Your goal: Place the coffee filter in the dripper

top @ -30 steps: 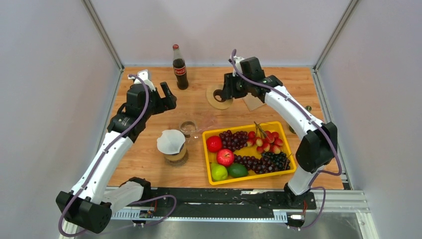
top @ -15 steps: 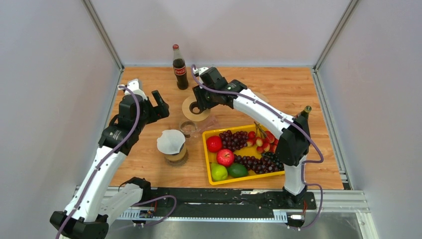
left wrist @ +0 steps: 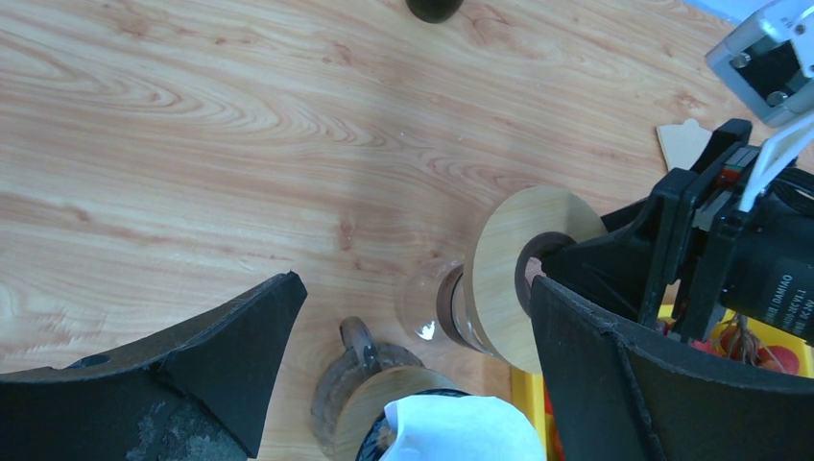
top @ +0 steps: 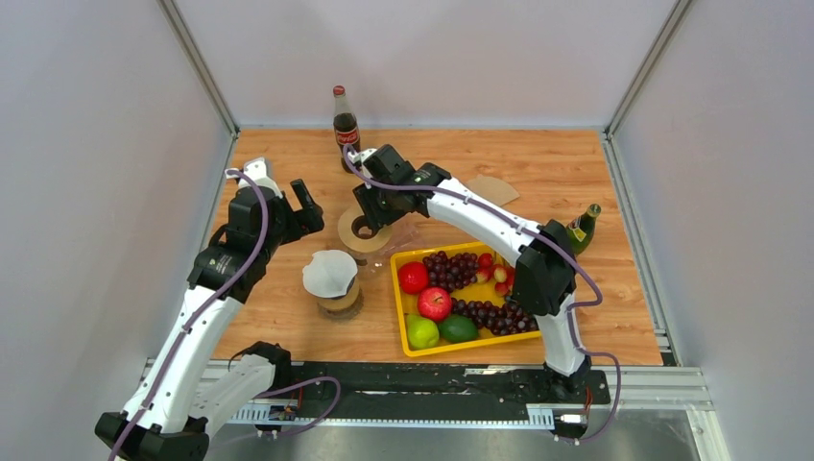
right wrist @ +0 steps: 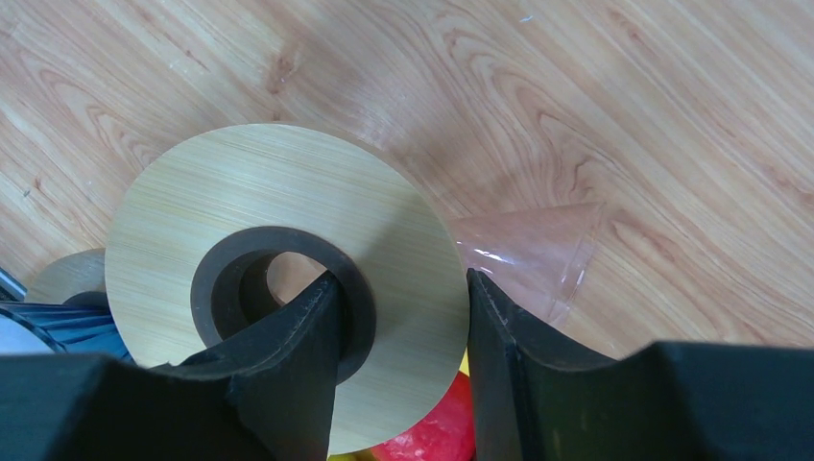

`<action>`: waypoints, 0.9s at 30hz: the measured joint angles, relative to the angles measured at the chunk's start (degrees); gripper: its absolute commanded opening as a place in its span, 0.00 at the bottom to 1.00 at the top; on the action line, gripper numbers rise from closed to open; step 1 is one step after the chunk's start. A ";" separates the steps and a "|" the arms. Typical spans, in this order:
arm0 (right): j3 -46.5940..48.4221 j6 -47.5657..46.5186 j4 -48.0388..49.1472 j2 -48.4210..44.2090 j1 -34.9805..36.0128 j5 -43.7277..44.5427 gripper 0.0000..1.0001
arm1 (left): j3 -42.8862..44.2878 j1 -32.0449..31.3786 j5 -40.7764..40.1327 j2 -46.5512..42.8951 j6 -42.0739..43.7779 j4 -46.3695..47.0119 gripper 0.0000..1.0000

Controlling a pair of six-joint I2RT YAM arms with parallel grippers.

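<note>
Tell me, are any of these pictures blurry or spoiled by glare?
Top view: sharp, evenly lit, soft shadows only. Left wrist view: table crisp, a tiny glint on the dripper, the gripper fingers dark and slightly soft. Right wrist view: sharp, with pale reflections on the dripper's glass.

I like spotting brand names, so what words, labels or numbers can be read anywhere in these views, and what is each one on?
"DAMIAO": white print on the right arm's black wrist housing, seen from the left wrist; the finer line beneath it is too small to read.
Cola bottle: white script on its red label, too small to read with certainty.
Green bottle: no readable label.
Nothing else shows any text.
</note>
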 measured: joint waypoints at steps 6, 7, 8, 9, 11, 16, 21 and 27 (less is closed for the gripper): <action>0.83 0.02 -0.09 1.09 0.17 -2.71 0.20 | -0.15 0.00 -0.04 0.00 -0.04 -0.04 1.00; 0.85 0.04 -0.09 1.20 0.22 -3.15 0.20 | -0.20 0.00 -0.04 0.07 -0.07 -0.07 1.00; 0.87 0.02 -0.09 1.42 0.33 -3.67 0.19 | -0.22 0.00 -0.04 0.11 -0.09 -0.07 1.00; 0.87 0.04 -0.09 1.68 0.44 -4.20 0.19 | -0.22 0.00 -0.04 0.24 -0.15 -0.04 1.00; 0.87 0.04 -0.17 2.36 0.70 -4.87 0.20 | -0.22 0.00 -0.02 0.50 -0.17 -0.04 1.00; 1.44 0.02 -0.33 2.89 1.01 -5.09 0.20 | -0.24 0.00 0.02 0.92 -0.17 -0.04 1.00; 1.49 0.02 -0.39 3.19 1.03 -4.52 0.20 | -0.24 0.00 0.00 0.94 -0.17 -0.04 1.00; 2.16 0.22 -0.24 3.63 1.25 0.35 0.21 | -0.24 0.00 -0.02 0.96 -0.17 -0.04 1.00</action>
